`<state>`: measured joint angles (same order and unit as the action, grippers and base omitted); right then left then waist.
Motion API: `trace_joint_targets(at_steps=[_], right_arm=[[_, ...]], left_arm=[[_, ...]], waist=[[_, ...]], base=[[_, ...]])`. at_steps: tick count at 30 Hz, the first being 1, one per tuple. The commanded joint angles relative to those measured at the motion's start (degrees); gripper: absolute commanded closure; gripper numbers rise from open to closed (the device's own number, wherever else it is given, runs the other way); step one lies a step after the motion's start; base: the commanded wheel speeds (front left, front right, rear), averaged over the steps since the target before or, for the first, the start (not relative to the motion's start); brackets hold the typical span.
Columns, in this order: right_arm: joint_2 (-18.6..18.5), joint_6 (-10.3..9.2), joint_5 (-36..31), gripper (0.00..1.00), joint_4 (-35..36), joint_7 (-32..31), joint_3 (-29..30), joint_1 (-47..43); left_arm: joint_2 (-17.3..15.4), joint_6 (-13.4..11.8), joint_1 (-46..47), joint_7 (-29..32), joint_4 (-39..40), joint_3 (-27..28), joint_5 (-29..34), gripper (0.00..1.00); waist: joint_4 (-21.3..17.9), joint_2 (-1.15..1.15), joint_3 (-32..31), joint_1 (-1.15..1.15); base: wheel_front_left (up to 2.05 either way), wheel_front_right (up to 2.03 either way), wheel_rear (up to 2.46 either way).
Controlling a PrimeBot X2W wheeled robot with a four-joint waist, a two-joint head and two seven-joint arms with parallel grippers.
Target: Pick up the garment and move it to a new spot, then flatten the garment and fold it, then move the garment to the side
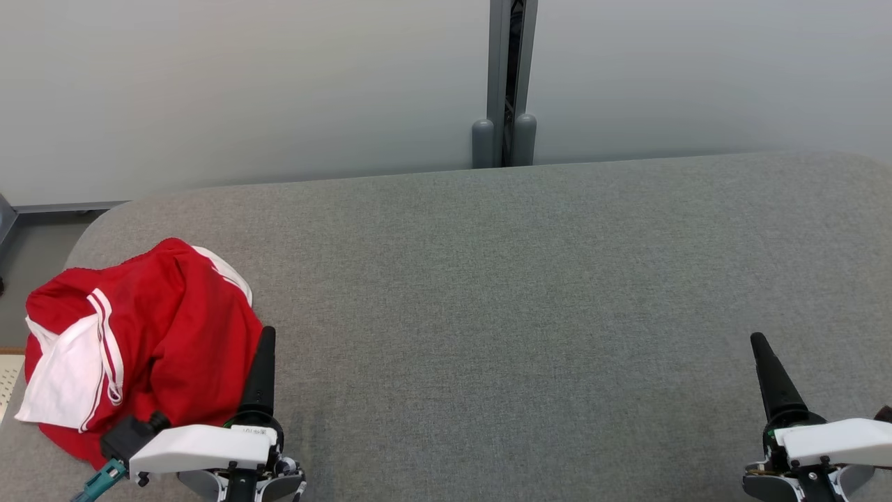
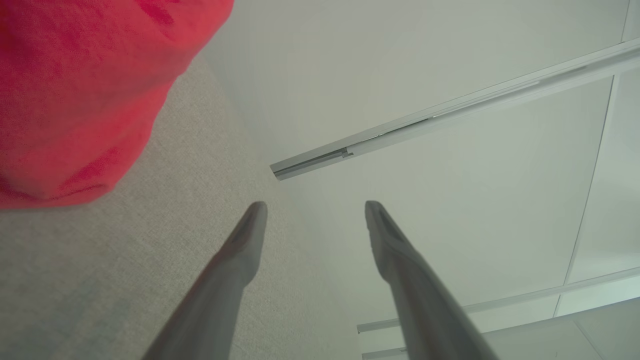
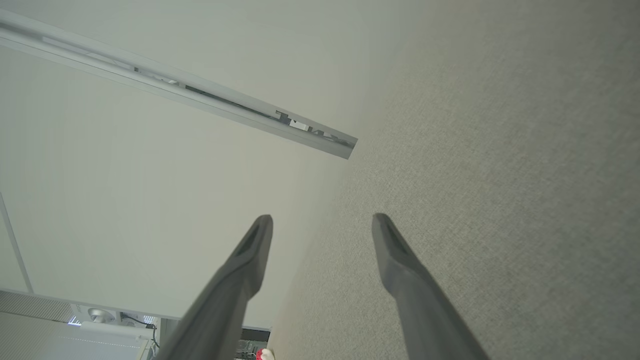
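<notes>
The garment (image 1: 139,341) is red with white panels and stripes. It lies crumpled in a heap on the left end of the grey fabric surface (image 1: 502,293). My left gripper (image 1: 267,335) stands just right of the heap, at its edge, fingers pointing away from me. In the left wrist view the garment (image 2: 85,95) bulges at the upper left, and the left gripper (image 2: 315,207) is open with nothing between its fingers. My right gripper (image 1: 758,341) hovers far to the right over bare surface. In the right wrist view that gripper (image 3: 322,220) is open and holds nothing.
A pale wall (image 1: 244,84) rises behind the surface, split by a grey vertical post (image 1: 505,84). The surface's rounded left corner (image 1: 104,216) drops to the floor near the garment. Wide bare fabric stretches between the two grippers.
</notes>
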<state>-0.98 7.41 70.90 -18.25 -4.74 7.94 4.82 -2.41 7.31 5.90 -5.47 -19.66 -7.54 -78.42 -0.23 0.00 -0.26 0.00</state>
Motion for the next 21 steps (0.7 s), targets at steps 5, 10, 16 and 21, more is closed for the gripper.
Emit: trace_joint_targets(at_steps=[5, 10, 16, 21], right_arm=[[-0.9, 0.04, -7.6, 0.00, 2.8, 1.9, -3.0, 1.8], [-1.0, 0.04, -14.7, 0.00, 4.5, 3.3, -5.7, 1.8], [-1.1, 0.05, -21.6, 0.00, 6.5, 4.9, -10.2, 1.7], [-1.1, 0.05, -24.7, 0.00, 7.6, 6.0, -12.3, 1.6]], left_arm=[[-0.2, -1.3, 0.1, -1.0, 3.8, 0.9, 8.3, 0.00], [-0.2, -3.5, -0.9, -1.7, 6.5, 0.5, 16.7, 0.00], [-0.2, -6.2, -1.9, -2.4, 8.9, -0.4, 24.7, 0.00], [-0.3, -8.4, -2.6, -2.9, 10.2, -0.9, 29.6, 0.00]], waist=[[-0.1, 0.00, 0.0, 0.00], [-0.2, 0.00, -0.1, 0.00], [-0.4, 0.00, -0.1, 0.00], [-0.6, 0.00, -0.2, 0.00]], base=[[0.00, 0.00, 0.00], [0.00, 0.00, 0.00], [0.00, 0.00, 0.00], [0.00, 0.00, 0.00]])
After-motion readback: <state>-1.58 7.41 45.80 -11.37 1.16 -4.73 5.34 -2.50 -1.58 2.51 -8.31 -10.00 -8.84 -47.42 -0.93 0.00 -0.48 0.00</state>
